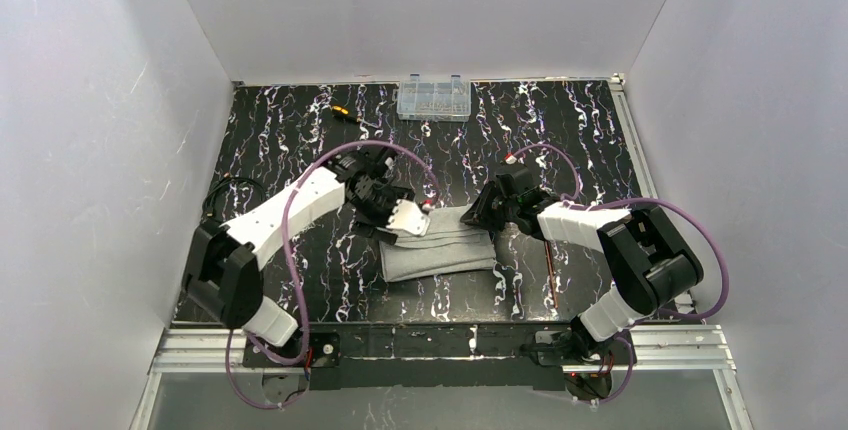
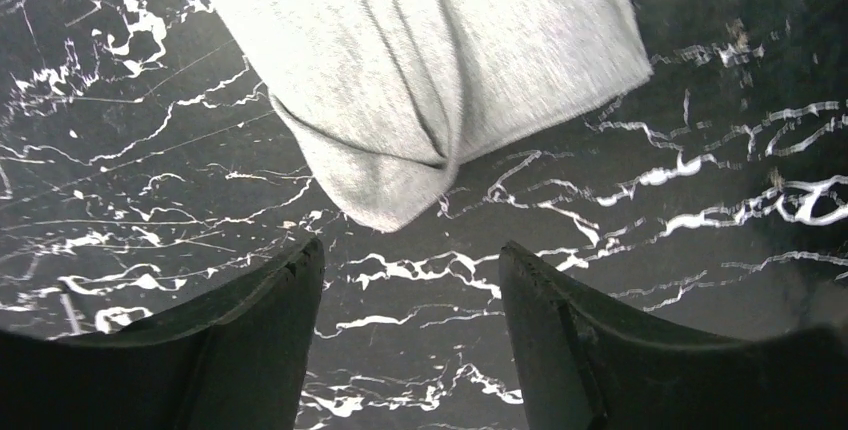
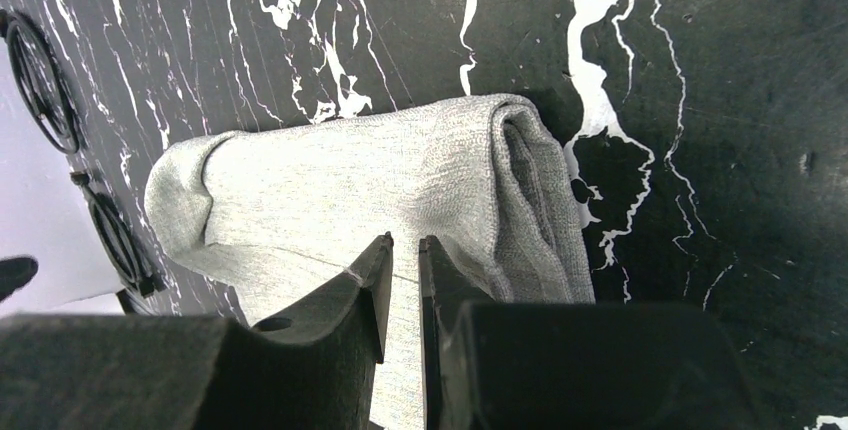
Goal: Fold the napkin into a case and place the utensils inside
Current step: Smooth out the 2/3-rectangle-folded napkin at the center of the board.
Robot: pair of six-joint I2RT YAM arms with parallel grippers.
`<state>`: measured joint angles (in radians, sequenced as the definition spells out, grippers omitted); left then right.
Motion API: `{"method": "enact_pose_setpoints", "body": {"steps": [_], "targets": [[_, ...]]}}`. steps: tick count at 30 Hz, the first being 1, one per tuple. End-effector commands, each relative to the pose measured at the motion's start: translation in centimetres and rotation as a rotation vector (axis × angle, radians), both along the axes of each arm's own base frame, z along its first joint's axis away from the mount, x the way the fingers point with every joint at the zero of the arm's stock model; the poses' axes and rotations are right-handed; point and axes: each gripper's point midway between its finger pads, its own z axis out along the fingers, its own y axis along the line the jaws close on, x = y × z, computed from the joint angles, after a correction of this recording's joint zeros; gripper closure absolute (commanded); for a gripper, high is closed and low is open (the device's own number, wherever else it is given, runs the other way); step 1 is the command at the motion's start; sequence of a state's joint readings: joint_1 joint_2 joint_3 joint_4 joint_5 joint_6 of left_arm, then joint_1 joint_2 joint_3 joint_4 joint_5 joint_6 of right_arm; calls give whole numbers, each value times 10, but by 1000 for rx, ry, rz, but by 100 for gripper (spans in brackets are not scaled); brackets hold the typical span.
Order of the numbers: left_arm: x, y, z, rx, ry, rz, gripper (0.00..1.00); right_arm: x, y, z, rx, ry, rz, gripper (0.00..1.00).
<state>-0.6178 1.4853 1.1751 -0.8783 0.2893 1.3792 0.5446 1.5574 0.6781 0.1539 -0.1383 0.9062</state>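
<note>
The napkin (image 1: 440,250) lies folded into a narrow layered grey bundle in the middle of the table. My left gripper (image 1: 408,218) hovers at its upper left end, open, with only marble between the fingers (image 2: 410,250); the rounded cloth corner (image 2: 390,200) lies just beyond the tips. My right gripper (image 1: 478,212) is at the bundle's upper right end. Its jaws (image 3: 404,242) stand a narrow slit apart over the napkin (image 3: 330,180), holding nothing. A thin copper-brown line (image 1: 548,265) beside the right arm may be the utensils; they are mostly hidden.
A clear plastic compartment box (image 1: 433,98) sits at the back edge of the black marbled table. A short screwdriver with an orange-and-black handle (image 1: 343,113) lies to its left. White walls close in the left, back and right sides.
</note>
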Motion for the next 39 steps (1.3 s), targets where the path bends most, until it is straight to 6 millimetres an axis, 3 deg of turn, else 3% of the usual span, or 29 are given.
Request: {"method": "enact_pose_setpoints", "body": {"steps": [1,4,7,15,27,32,39], "targets": [[9,-5,-9,33,161,287,41,4,5,11,35,-28,-4,75],[43,-2,-25,56,143,456,48,0,4,9,34,-20,-2,76],[53,-1,-35,52,122,512,49,-3,2,8,34,-17,-8,75],[20,2,-54,44,233,553,49,-4,0,5,27,-10,-15,76],[-7,-6,-68,9,262,586,49,-6,-4,-2,2,7,-30,76],[-6,0,-75,22,236,598,48,-6,-5,-2,-5,8,-32,76],[16,-1,-58,-31,138,693,47,-12,-9,-7,-12,20,-37,76]]}}
